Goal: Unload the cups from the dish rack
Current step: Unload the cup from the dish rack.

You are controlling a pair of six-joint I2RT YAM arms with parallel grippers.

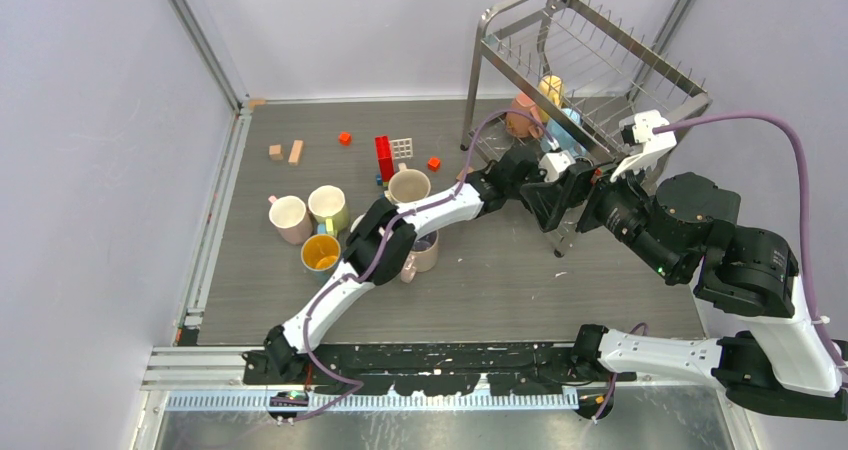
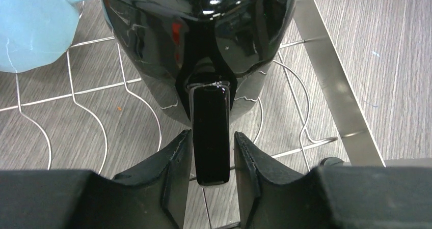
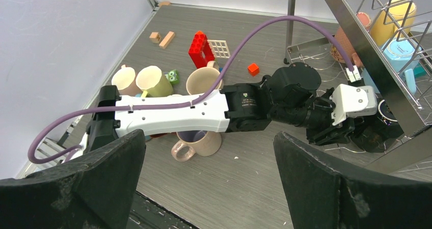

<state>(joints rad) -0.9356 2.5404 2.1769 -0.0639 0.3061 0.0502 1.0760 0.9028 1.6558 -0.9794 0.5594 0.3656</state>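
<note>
A glossy black mug (image 2: pixel 198 30) lies on the dish rack's (image 2: pixel 331 86) lower wire shelf, handle (image 2: pixel 211 132) toward me. My left gripper (image 2: pixel 213 158) straddles that handle, its jaws close beside it with a thin gap on the right. A light blue mug (image 2: pixel 30 30) sits just left. In the top view the rack (image 1: pixel 490 30) also holds a pink-brown mug (image 1: pixel 522 115), a yellow mug (image 1: pixel 551 88) and the light blue one (image 1: pixel 570 125). My right gripper (image 3: pixel 209 137) is wide open and empty, hovering over the table in front of the rack.
Unloaded mugs stand on the table at left: pink (image 1: pixel 290 218), pale yellow (image 1: pixel 328 208), mustard (image 1: pixel 321 253), beige (image 1: pixel 408 185) and a beige one under the left arm (image 1: pixel 425 253). Red toy blocks (image 1: pixel 384 155), wooden blocks (image 1: pixel 286 152) and a white grid (image 1: pixel 402 148) lie behind them.
</note>
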